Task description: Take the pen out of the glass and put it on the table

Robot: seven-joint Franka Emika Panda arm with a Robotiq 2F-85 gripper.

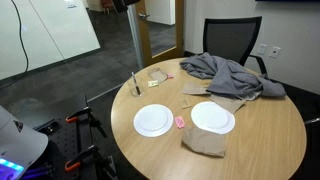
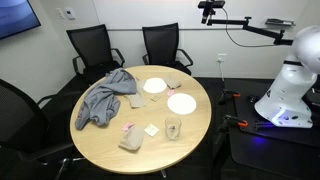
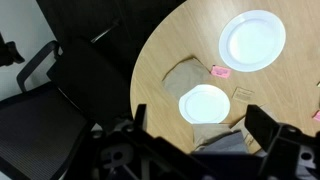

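Note:
The clear glass [image 1: 135, 89] stands near the edge of the round tan table [image 1: 270, 135], with the thin dark pen [image 1: 135, 79] upright in it. Both also show in an exterior view: glass [image 2: 172, 130], pen [image 2: 172, 123], table [image 2: 100, 142]. My gripper [image 2: 210, 10] hangs high above the table, far from the glass; only its lower end shows at the top of an exterior view [image 1: 125, 4]. In the wrist view the fingers [image 3: 200, 140] are wide apart and empty, looking down on the table [image 3: 180, 40]. The glass is not clearly in the wrist view.
Two white plates [image 1: 153, 120] [image 1: 212, 117] lie mid-table, a small pink item [image 1: 180, 122] between them. A grey cloth [image 1: 225, 72] is heaped at the far side. Tan napkins [image 1: 205, 143] lie near the plates. Black chairs [image 2: 88, 45] ring the table.

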